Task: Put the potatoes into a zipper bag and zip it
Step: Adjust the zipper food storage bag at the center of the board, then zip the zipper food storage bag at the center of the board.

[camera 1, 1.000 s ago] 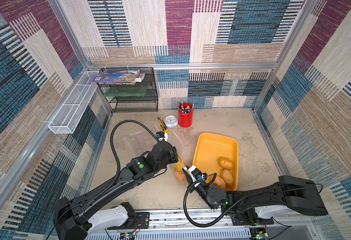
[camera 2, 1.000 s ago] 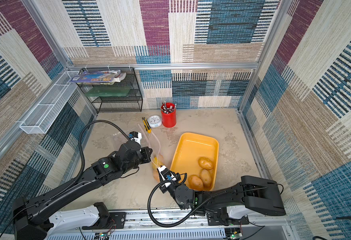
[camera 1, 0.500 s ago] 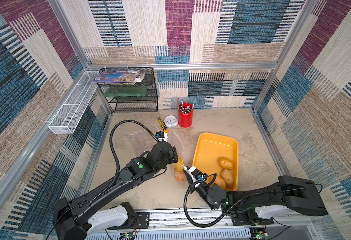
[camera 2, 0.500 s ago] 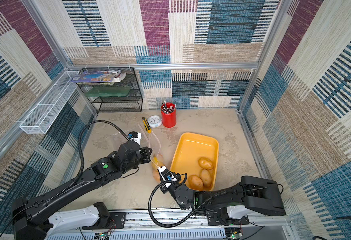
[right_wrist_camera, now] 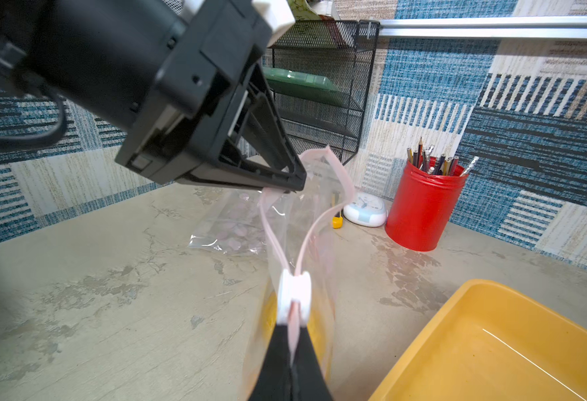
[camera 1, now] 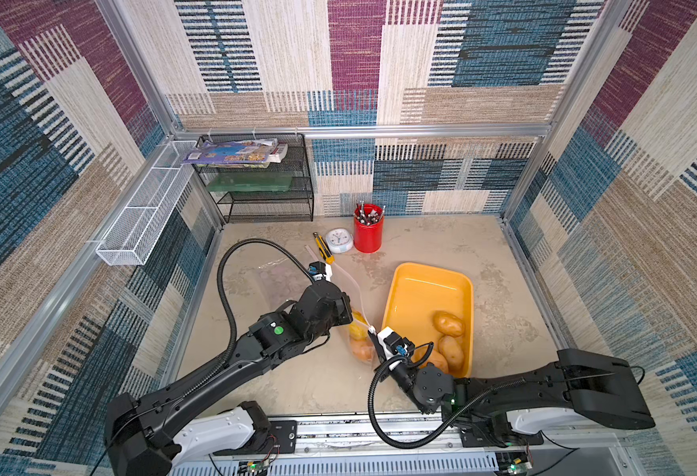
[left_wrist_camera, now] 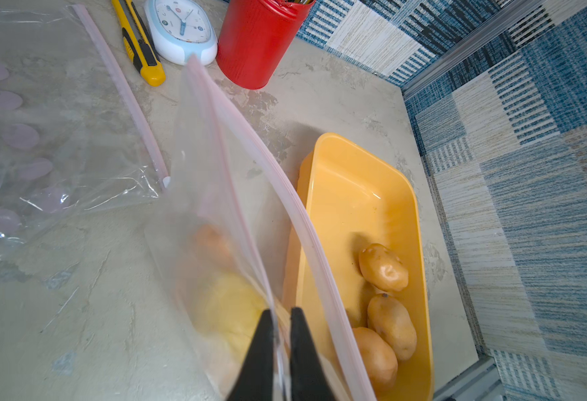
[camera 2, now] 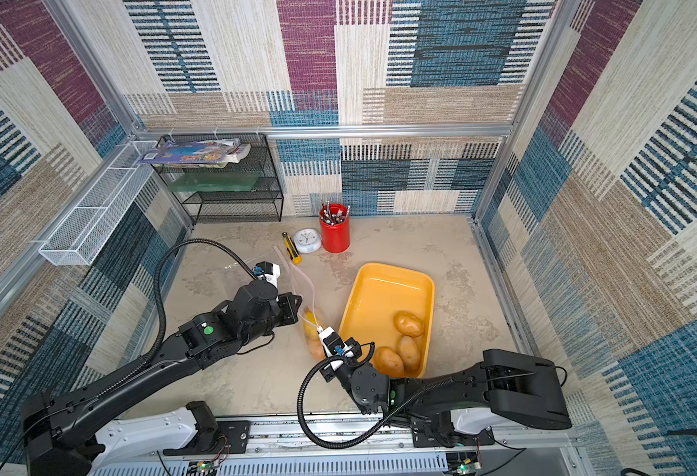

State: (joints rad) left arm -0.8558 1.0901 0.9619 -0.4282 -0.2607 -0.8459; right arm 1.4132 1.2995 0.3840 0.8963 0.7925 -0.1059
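We see the left pincer [left_wrist_camera: 281, 321] at the rim of the zipper bag [left_wrist_camera: 194, 194], its jaws a little apart with the thin clear film between them, probably to hold the mouth up. The soft bag stands on the surface [left_wrist_camera: 76, 330] with some potatoes [left_wrist_camera: 227, 305] inside. The right pincer [right_wrist_camera: 293, 333] is closed tight on the pink strip behind the white slider [right_wrist_camera: 293, 295]. Three smooth oval ones lie in the glossy yellow tray [left_wrist_camera: 354, 180].

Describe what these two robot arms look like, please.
The left arm and right arm are glossy black, jointed, on white bases. A ribbed black cable loops beside each wrist, which carries a small white block. Each has a green dot. The fingers are black, tapering wedges.
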